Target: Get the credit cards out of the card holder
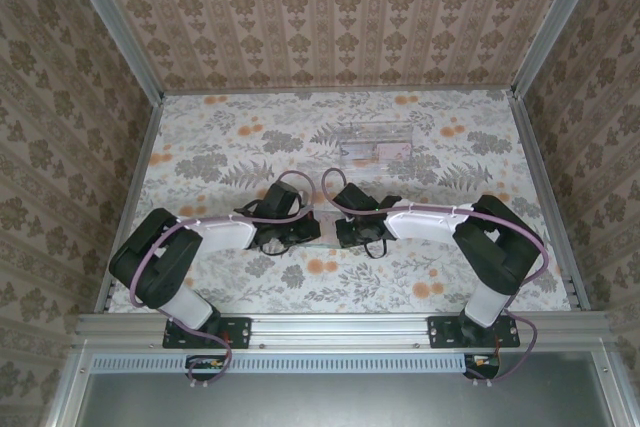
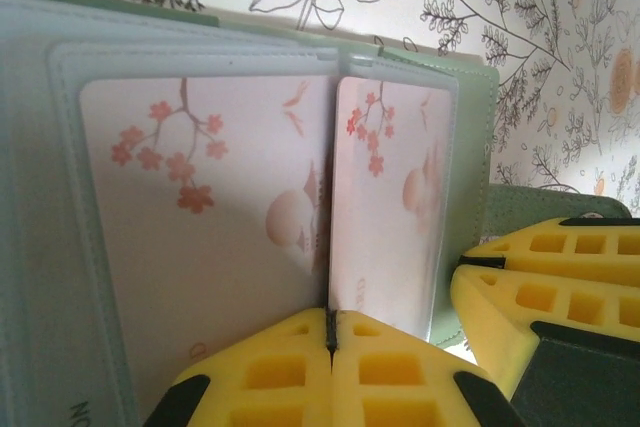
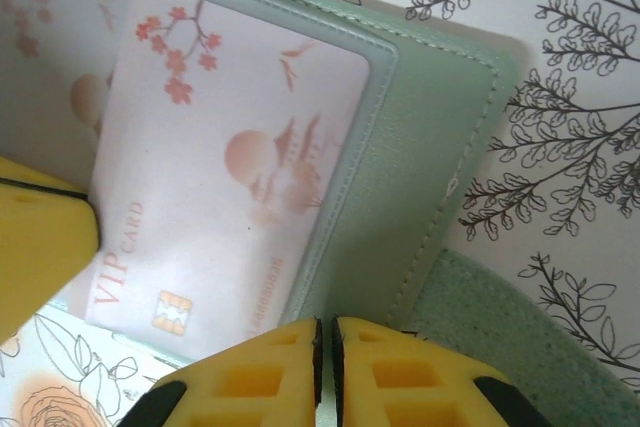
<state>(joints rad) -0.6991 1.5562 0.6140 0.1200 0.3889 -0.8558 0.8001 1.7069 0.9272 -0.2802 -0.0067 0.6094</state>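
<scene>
Left gripper pinched shut on one pink credit card. Right gripper is at card holder edge, mid-table. Second pink card pocketed. Count: two cards, one holder, one clear tray near far edge. Floral table, papered walls.

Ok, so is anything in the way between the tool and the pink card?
Yes. The card holder has a see-through pocket lying over the face of the pink card, so a tool would meet plastic first. The left tool is shut right at the card's near edge. I cannot tell whether it pinches card or pocket.
</scene>
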